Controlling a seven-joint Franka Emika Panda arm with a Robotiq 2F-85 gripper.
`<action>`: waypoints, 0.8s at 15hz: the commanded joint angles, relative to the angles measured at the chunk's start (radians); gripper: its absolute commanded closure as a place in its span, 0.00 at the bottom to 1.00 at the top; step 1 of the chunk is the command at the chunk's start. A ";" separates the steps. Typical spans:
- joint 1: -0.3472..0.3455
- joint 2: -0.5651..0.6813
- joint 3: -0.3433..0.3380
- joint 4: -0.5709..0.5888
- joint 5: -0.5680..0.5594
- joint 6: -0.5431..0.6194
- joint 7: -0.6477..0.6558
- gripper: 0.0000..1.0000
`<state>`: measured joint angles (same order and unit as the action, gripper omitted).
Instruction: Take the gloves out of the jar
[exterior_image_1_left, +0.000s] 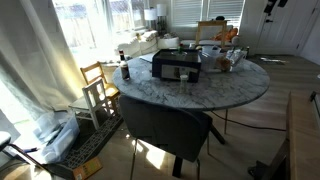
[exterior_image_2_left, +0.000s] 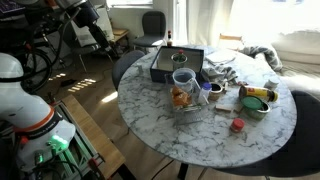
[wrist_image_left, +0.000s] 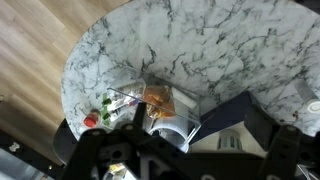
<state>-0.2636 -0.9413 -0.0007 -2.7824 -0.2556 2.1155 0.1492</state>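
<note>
A clear jar (exterior_image_2_left: 183, 78) stands near the middle of the round marble table (exterior_image_2_left: 250, 140), in front of a dark box (exterior_image_2_left: 172, 62). It holds something pale; I cannot make out gloves in it. The jar also shows from above in the wrist view (wrist_image_left: 172, 122). Next to it is a clear tub with orange contents (exterior_image_2_left: 182, 99), also in the wrist view (wrist_image_left: 155, 96). My gripper (wrist_image_left: 198, 152) hangs high above and off the table edge, well apart from the jar. Its fingers look spread and empty. In an exterior view it is at the upper left (exterior_image_2_left: 97, 28).
A crumpled grey cloth (exterior_image_2_left: 222, 72), a bowl (exterior_image_2_left: 256, 101), a red lid (exterior_image_2_left: 237, 125) and a small white bottle with a blue cap (exterior_image_2_left: 212, 88) lie on the table. A dark chair (exterior_image_1_left: 168, 125) stands at the table edge, and a wooden chair (exterior_image_1_left: 97, 85) beside it.
</note>
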 joint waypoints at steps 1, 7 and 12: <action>0.008 0.000 -0.006 0.003 -0.006 -0.005 0.005 0.00; -0.022 0.237 -0.007 0.154 0.051 -0.053 0.122 0.00; -0.050 0.479 -0.052 0.296 0.083 -0.054 0.210 0.00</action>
<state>-0.2978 -0.6591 -0.0204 -2.6098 -0.2073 2.0820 0.3127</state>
